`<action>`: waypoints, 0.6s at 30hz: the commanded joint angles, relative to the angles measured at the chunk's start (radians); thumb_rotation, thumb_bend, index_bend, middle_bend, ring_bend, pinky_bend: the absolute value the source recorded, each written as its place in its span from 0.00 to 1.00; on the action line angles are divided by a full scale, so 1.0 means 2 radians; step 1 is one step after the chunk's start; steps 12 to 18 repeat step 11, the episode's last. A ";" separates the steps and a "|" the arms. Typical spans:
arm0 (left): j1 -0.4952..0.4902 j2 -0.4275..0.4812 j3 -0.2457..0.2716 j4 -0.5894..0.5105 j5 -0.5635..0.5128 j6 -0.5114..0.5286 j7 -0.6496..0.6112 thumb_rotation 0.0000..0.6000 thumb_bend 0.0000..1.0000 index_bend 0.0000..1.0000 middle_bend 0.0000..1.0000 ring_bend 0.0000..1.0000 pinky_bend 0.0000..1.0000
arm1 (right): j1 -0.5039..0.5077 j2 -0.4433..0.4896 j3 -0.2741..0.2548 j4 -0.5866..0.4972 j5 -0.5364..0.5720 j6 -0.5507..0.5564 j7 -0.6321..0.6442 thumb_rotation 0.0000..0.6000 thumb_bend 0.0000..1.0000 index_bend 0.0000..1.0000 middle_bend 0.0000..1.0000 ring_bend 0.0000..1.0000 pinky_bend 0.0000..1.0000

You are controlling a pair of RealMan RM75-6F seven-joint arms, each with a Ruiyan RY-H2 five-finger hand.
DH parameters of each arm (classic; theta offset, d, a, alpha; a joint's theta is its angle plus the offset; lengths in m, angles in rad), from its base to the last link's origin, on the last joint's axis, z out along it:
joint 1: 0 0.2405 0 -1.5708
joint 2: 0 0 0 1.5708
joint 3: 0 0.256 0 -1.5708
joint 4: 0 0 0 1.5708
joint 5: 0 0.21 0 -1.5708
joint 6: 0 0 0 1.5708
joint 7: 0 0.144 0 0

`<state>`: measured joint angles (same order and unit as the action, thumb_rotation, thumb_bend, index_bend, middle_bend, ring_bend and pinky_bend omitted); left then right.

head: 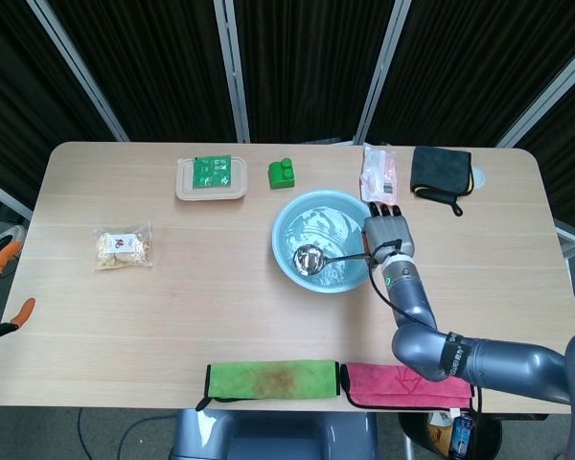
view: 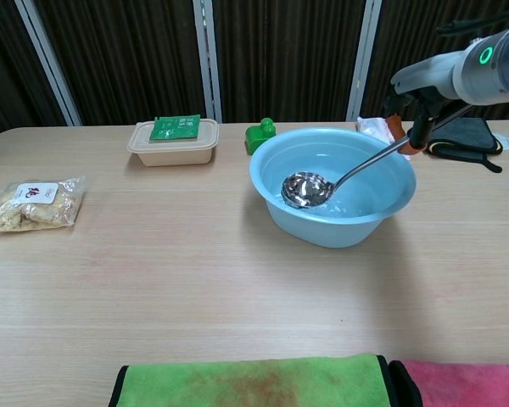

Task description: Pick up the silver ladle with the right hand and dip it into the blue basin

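Right hand holds ladle in basin.
Head view: the right hand (head: 384,235), fingers closed round the thin metal handle, holds the shiny ladle (head: 310,259) with its round bowl inside the smooth blue basin (head: 286,226) on the wooden surface (head: 172,297).
Chest view: the bowl sits tilted above the wet basin floor.

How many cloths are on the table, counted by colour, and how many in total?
Green cloth: 1
Pink cloth: 1
Black cloth: 1
Total: 3
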<state>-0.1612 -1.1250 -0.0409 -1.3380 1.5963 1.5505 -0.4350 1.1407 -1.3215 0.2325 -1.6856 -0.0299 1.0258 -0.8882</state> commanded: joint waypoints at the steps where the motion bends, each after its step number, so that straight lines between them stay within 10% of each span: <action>1: 0.001 0.000 0.001 -0.001 0.001 0.002 0.002 1.00 0.37 0.06 0.00 0.00 0.00 | 0.003 0.010 0.005 -0.009 0.007 0.004 -0.001 1.00 0.47 0.72 0.00 0.00 0.00; 18: 0.002 -0.002 0.001 -0.005 0.000 0.002 0.015 1.00 0.37 0.06 0.00 0.00 0.00 | 0.008 0.032 0.006 -0.028 0.014 0.008 -0.002 1.00 0.47 0.72 0.00 0.00 0.00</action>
